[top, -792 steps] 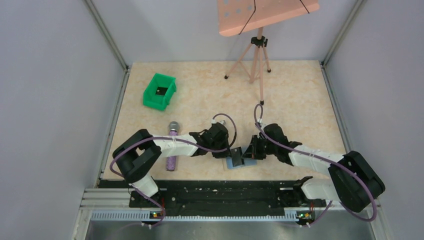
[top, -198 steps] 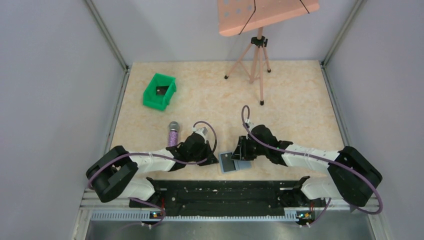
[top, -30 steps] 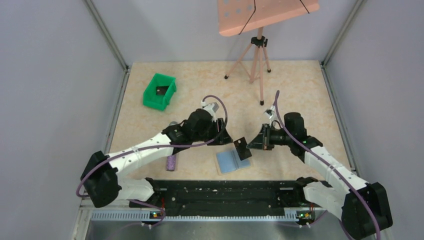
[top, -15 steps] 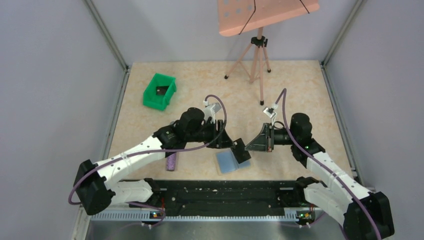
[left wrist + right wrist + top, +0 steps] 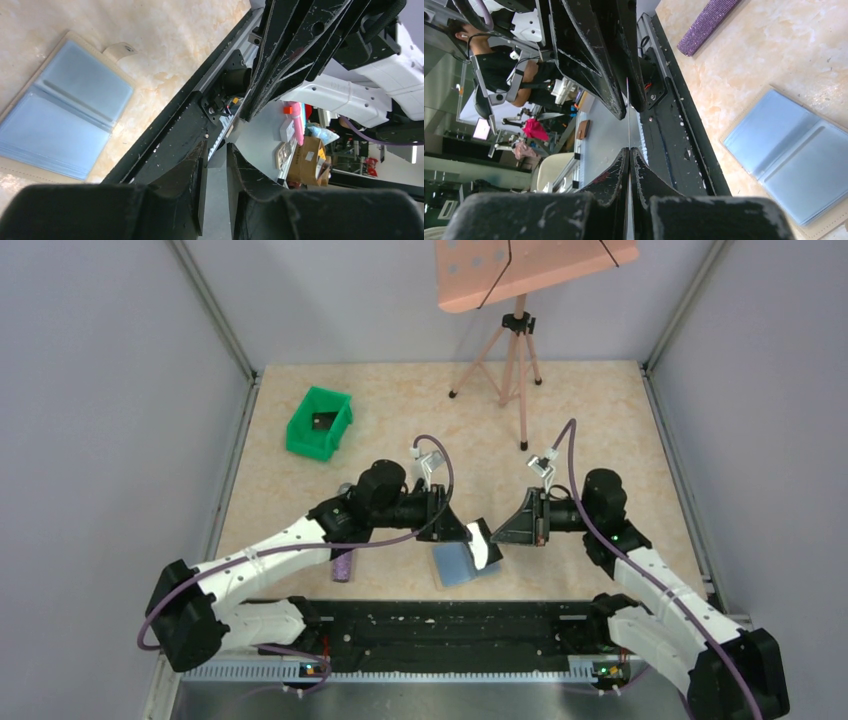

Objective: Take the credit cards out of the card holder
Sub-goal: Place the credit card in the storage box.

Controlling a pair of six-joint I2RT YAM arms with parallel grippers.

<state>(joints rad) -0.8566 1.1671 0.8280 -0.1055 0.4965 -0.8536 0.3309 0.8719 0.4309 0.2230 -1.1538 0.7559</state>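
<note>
The card holder (image 5: 452,565) lies open on the table near the front edge, its light blue sleeves facing up; it also shows in the left wrist view (image 5: 60,125) and the right wrist view (image 5: 794,160). A card (image 5: 484,542) hangs in the air just above its right end. My right gripper (image 5: 503,532) is shut on the card, which shows edge-on as a thin line (image 5: 628,115) rising from its jaws (image 5: 629,155). My left gripper (image 5: 468,532) faces it, and its jaws (image 5: 215,165) straddle the card's other end with a gap showing.
A purple microphone (image 5: 343,565) lies left of the holder, partly under my left arm. A green bin (image 5: 320,423) stands at the back left. A tripod (image 5: 515,360) with a pink board stands at the back. A black rail (image 5: 450,625) runs along the front edge.
My left gripper has risen until its jaws straddle the card held by my right gripper. The card has tilted and now shows a pale face.
</note>
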